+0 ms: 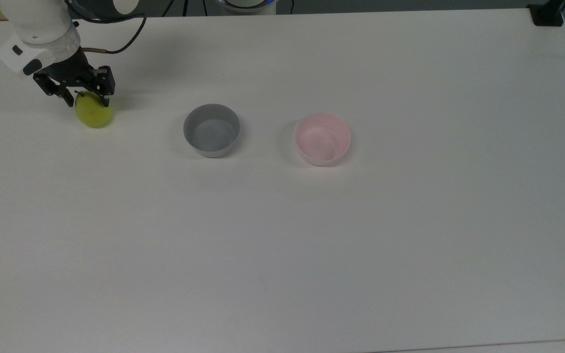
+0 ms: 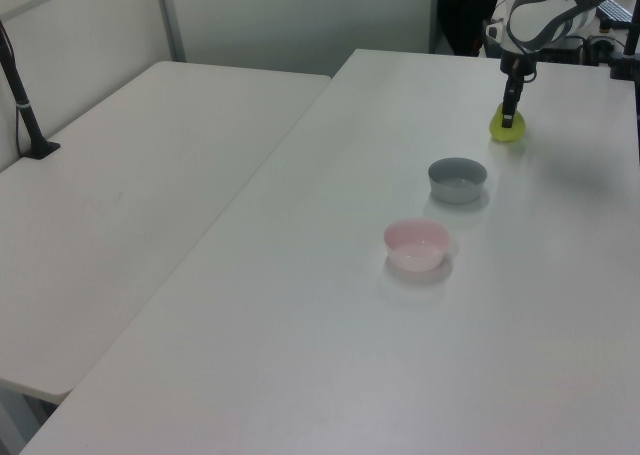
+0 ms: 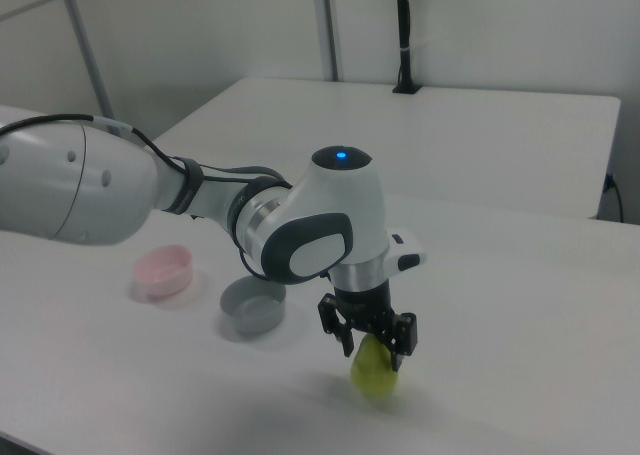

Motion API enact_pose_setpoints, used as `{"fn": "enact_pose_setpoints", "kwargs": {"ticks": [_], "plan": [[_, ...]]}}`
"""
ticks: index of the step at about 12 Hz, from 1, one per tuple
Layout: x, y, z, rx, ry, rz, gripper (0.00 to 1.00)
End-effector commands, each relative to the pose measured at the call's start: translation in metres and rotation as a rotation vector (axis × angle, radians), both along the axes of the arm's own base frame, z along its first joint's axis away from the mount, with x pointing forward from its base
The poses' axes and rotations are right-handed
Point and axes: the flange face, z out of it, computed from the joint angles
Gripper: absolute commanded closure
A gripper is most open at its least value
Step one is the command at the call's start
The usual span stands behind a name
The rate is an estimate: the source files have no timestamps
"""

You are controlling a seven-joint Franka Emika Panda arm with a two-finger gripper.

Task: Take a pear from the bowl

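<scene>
On the white table (image 1: 312,245) sit two bowls and one pear. Yellow-green and rounded, the pear (image 1: 94,112) rests on the tabletop at the top view's far left, well apart from the pale pink bowl (image 1: 322,138), with the grey bowl (image 1: 212,130) between them. Both bowls hold nothing. Directly over the fruit, the gripper (image 1: 86,100) has its black fingers (image 3: 346,340) close around the pear's upper part; whether they grip it cannot be told.
</scene>
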Motion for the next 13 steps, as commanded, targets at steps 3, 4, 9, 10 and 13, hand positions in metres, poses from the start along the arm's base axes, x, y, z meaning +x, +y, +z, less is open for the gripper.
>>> {"fn": "enact_pose_setpoints", "kwargs": {"ticks": [3, 4, 9, 10, 13], "plan": [[0.007, 0.006, 0.074, 0.01, 0.008, -0.08, 0.0], [0.015, 0.016, 0.098, 0.015, 0.015, -0.06, 0.0], [0.011, 0.068, 0.22, 0.079, 0.026, -0.028, 0.0], [0.005, 0.079, 0.244, 0.112, 0.012, -0.08, 0.0], [0.005, 0.138, 0.283, 0.106, 0.0, -0.081, 0.0]]}}
